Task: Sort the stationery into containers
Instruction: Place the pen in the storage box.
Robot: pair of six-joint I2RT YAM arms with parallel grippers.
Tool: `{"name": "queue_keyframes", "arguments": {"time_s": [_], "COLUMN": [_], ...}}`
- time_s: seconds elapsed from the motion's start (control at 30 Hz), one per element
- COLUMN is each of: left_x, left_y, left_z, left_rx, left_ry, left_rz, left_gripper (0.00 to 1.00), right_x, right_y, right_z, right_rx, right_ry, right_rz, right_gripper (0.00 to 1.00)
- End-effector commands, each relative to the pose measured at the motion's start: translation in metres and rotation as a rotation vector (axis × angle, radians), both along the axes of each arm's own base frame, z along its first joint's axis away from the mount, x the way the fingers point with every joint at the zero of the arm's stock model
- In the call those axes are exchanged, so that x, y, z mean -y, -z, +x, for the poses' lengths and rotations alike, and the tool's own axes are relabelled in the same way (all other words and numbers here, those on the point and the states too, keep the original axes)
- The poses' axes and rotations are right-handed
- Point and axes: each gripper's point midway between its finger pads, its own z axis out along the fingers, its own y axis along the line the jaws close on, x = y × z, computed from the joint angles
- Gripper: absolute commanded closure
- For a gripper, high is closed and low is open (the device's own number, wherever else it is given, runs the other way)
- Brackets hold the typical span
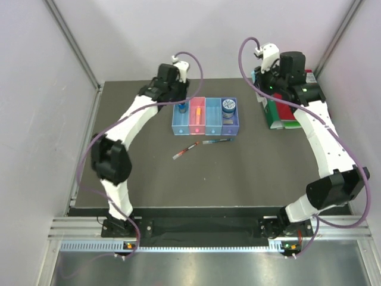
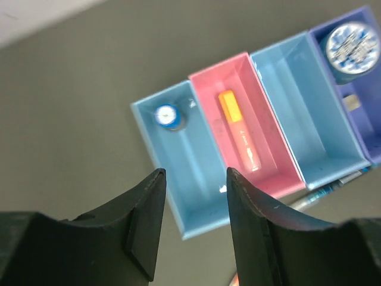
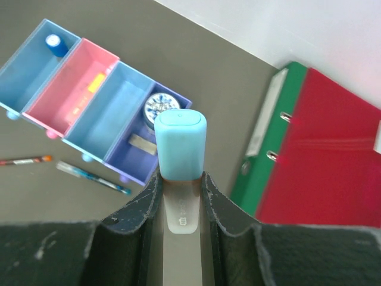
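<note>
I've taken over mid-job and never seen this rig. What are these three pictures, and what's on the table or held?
Two robot arms are bolted at the near edge of the table. One picture looks down on both; the other two come from cameras on each wrist. The left gripper hangs open and empty by a row of four bins, which hold a blue-capped bottle, a pink-orange bar, a round blue jar and a pale tag. The right gripper is shut on a light blue bar. A red pen and a dark pen lie loose in front of the bins; two binders sit far right.
</note>
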Motion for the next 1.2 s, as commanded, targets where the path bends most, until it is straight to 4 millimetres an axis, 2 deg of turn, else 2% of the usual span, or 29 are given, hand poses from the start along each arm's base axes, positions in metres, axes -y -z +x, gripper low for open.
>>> {"name": "queue_keyframes", "arguments": {"time_s": [0.0,0.03,0.07,0.1,0.13,0.2,0.23,0.27,0.3,0.33,0.37,0.4,0.43,0.5,0.57,0.7,0.73,0.8,0.9,1.0,1.17], "left_x": [-0.028,-0.035,-0.039,-0.044,-0.052,-0.062,-0.069,-0.073,-0.079,-0.082,-0.086,-0.090,-0.092,-0.098,-0.101,-0.104,-0.105,-0.105,-0.104,-0.100,-0.099], "left_y": [-0.125,-0.148,-0.144,-0.148,-0.165,-0.158,-0.170,-0.161,-0.167,-0.158,-0.158,-0.164,-0.158,-0.165,-0.162,-0.172,-0.174,-0.175,-0.175,-0.175,-0.173], "left_z": [-0.022,-0.035,-0.042,-0.050,-0.063,-0.077,-0.088,-0.094,-0.105,-0.110,-0.115,-0.124,-0.128,-0.137,-0.142,-0.150,-0.152,-0.153,-0.154,-0.157,-0.159], "left_rx": [0.354,0.406,0.402,0.415,0.452,0.441,0.469,0.455,0.469,0.455,0.458,0.475,0.468,0.489,0.481,0.511,0.517,0.525,0.525,0.537,0.540], "left_ry": [0.022,0.023,0.029,0.037,0.033,0.034,0.025,0.028,0.025,0.025,0.024,0.027,0.029,0.030,0.034,0.053,0.055,0.060,0.066,0.088,0.097], "left_rz": [-0.021,-0.022,-0.003,0.015,0.015,0.049,0.048,0.063,0.069,0.081,0.090,0.089,0.101,0.107,0.119,0.133,0.135,0.138,0.131,0.116,0.113], "left_gripper": [0.49,0.48,0.48,0.48,0.47,0.47,0.46,0.46,0.46,0.46,0.46,0.46,0.46,0.45,0.45,0.43,0.43,0.42,0.40,0.37,0.35], "right_x": [-0.038,-0.047,-0.053,-0.065,-0.074,-0.096,-0.107,-0.116,-0.133,-0.145,-0.154,-0.170,-0.180,-0.200,-0.213,-0.230,-0.233,-0.236,-0.239,-0.240,-0.243], "right_y": [-0.014,-0.008,-0.004,-0.001,0.009,0.014,0.022,0.025,0.027,0.033,0.036,0.039,0.044,0.048,0.058,0.084,0.098,0.111,0.144,0.166,0.189], "right_z": [0.015,0.020,0.023,0.023,0.031,0.034,0.041,0.043,0.040,0.045,0.045,0.040,0.044,0.040,0.046,0.048,0.049,0.048,0.053,0.057,0.062], "right_rx": [0.022,0.000,-0.011,-0.026,-0.047,-0.061,-0.077,-0.081,-0.095,-0.108,-0.121,-0.141,-0.152,-0.179,-0.198,-0.268,-0.298,-0.327,-0.382,-0.403,-0.425], "right_ry": [-0.074,-0.094,-0.105,-0.135,-0.145,-0.191,-0.211,-0.229,-0.273,-0.300,-0.323,-0.366,-0.388,-0.446,-0.464,-0.490,-0.491,-0.499,-0.496,-0.503,-0.499], "right_rz": [0.090,0.107,0.115,0.131,0.136,0.155,0.158,0.166,0.182,0.193,0.202,0.222,0.234,0.261,0.282,0.322,0.317,0.320,0.305,0.283,0.273], "right_gripper": [0.96,0.96,0.97,0.96,0.96,0.96,0.96,0.97,0.96,0.97,0.97,0.97,0.97,0.97,0.97,0.97,0.97,0.97,0.96,0.96,0.95]}}
